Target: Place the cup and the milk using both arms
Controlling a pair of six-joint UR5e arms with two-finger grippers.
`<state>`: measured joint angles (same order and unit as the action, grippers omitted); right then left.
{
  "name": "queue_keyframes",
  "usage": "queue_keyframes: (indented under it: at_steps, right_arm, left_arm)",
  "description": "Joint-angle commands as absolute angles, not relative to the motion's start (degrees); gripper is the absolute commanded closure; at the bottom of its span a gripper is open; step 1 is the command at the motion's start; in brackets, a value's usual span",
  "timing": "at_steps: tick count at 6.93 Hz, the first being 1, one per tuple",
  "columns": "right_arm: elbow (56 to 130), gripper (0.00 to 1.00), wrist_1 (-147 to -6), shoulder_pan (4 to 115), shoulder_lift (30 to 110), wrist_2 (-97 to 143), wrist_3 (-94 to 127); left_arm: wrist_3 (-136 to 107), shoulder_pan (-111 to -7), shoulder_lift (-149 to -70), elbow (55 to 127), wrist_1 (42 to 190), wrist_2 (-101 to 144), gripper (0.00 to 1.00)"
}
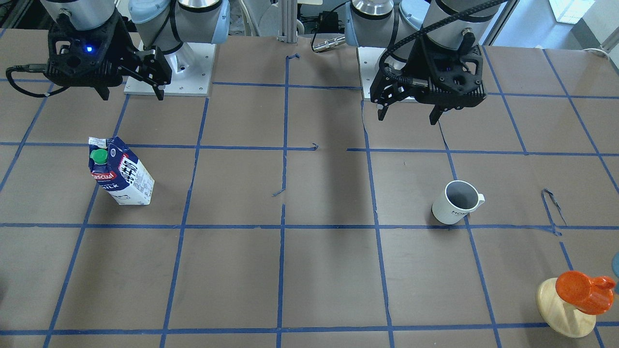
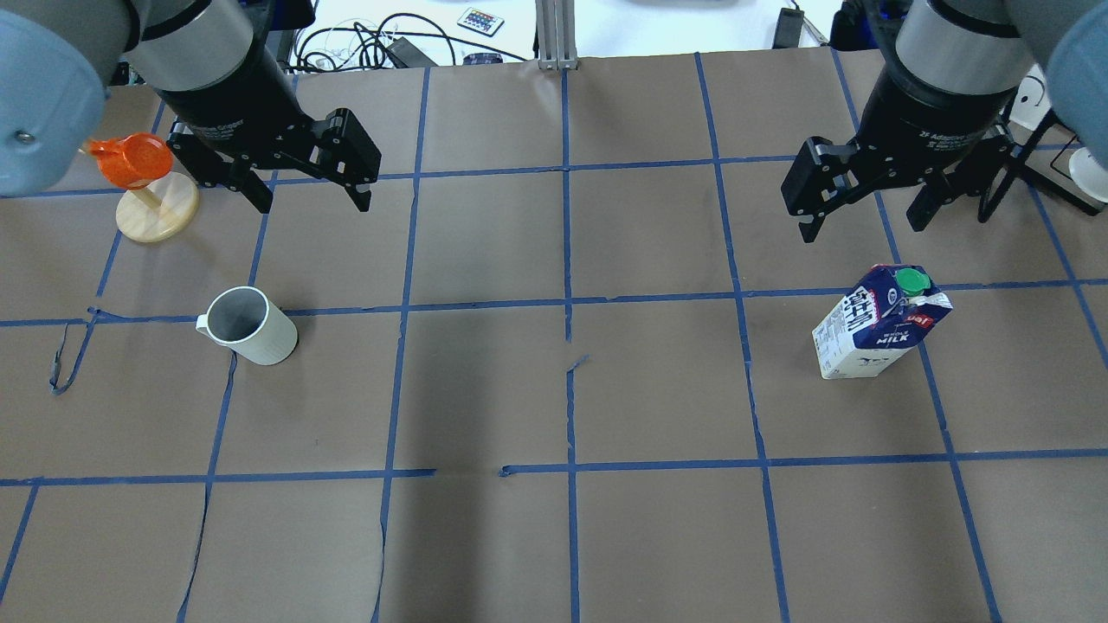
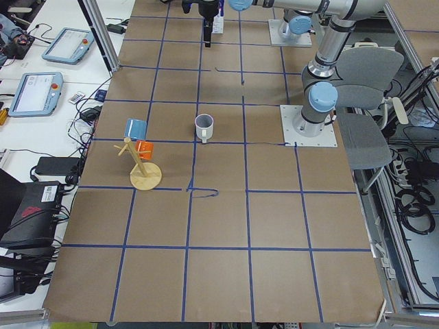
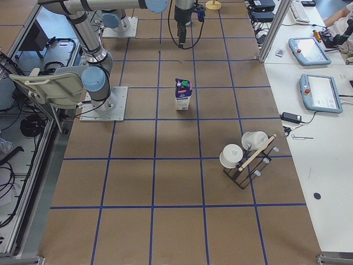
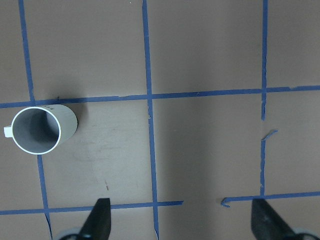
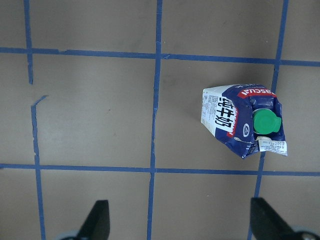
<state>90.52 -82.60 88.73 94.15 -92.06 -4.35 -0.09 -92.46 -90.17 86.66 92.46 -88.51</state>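
Right at the operators' edge of the brown-paper table with its blue tape grid (image 1: 329,290), on the robot's left, a round pale wooden stand (image 1: 563,309) carries an orange cup (image 1: 582,290). Farther in, on that same side, stands the cup (image 1: 454,203) — a white ceramic mug with a dark grey inside. It is upright, mouth up, at a crossing of tape lines, and its handle points toward the robot's left. Level with it, but well apart on the robot's right, is the milk (image 1: 123,176), a small dark-blue and white gabled carton with a green screw cap and a red label. It stands upright inside a grid square. Beyond both, closer to the robot, the two black grippers hang above the table. The left gripper (image 1: 407,116) has its fingers spread wide and holds nothing; its wrist camera shows the mug ahead and off to one side, not between the fingers (image 5: 97,222). The right gripper (image 1: 131,95), a blue light on its body, is likewise spread and empty, with the carton ahead of it and apart. Farthest back, the silver-grey arms (image 1: 82,12) rise from white base plates (image 1: 169,72) on the table.
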Motion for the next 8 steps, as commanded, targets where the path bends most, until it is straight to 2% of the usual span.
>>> queue_keyframes:
  at_steps: [1, 8]
  right_arm:
    - [90.4, 0.00, -82.7, 88.8, 94.0, -92.2, -4.7]
    - [90.7, 0.00, -82.6, 88.8, 93.9, -92.5, 0.0]
  left_arm:
    - [-0.1, -92.5, -90.2, 86.7, 92.5, -88.5, 0.00]
    - [-0.1, -92.3, -90.2, 86.6, 92.5, -88.5, 0.00]
